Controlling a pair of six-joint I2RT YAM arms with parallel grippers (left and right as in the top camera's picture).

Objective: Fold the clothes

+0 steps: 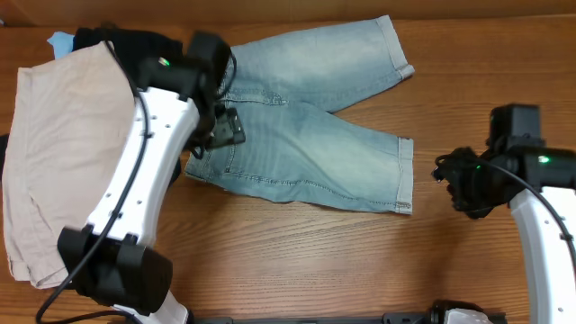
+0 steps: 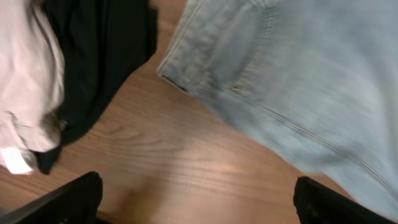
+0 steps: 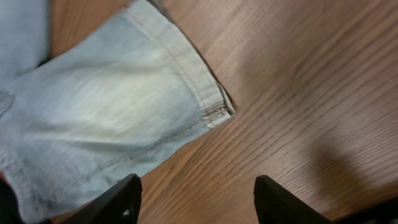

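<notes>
While poised at either end of the flat denim shorts (image 1: 306, 135), left gripper (image 2: 198, 198) and right gripper (image 3: 196, 198) gaping, empty (nothing folded yet): reaching stage; next, pinch waistband (image 2: 180, 65) and hem (image 3: 199, 81).

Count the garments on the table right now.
3: denim shorts spread in the middle; beige shorts at the left; black garment top left, partly covered by the beige shorts. A blue scrap beside it may be another.

denim shorts (image 1: 306, 117) waistband hidden under left arm (image 1: 151, 157), black garment (image 1: 117, 40) mostly covered
</notes>
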